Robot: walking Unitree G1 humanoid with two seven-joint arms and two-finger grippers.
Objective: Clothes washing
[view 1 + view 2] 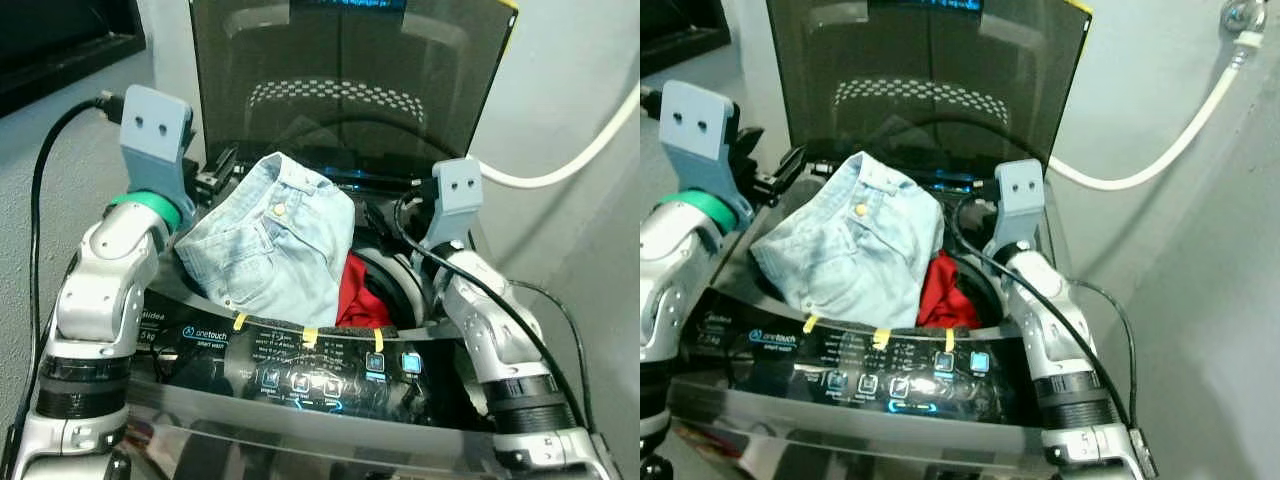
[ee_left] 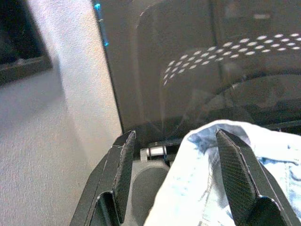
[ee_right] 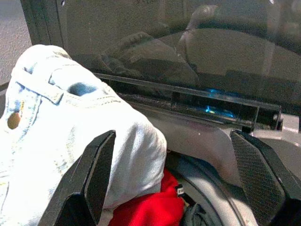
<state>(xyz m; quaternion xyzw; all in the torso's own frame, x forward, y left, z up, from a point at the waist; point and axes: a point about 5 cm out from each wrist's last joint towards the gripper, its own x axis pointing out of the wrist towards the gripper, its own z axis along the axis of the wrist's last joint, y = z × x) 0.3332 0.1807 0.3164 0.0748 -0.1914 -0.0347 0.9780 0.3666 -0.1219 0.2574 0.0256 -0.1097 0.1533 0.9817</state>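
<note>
Loading stage: denim jeans (image 1: 275,240) lay heaped over red garment (image 1: 362,295) at washer (image 1: 300,365) drum mouth, lid (image 1: 350,70) raised. Left gripper (image 2: 176,181) and right gripper (image 3: 181,183) flanked heap, fingers apart, clamping nothing, seemingly positioned to push it down.

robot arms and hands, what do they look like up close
Both arms are silver metal with black ribbed bands near the base. The left arm has a green ring under a grey-blue block with two small holes; the right arm carries a matching block. Black cables trail along each. The left hand and right hand have two long black textured fingers.
</note>
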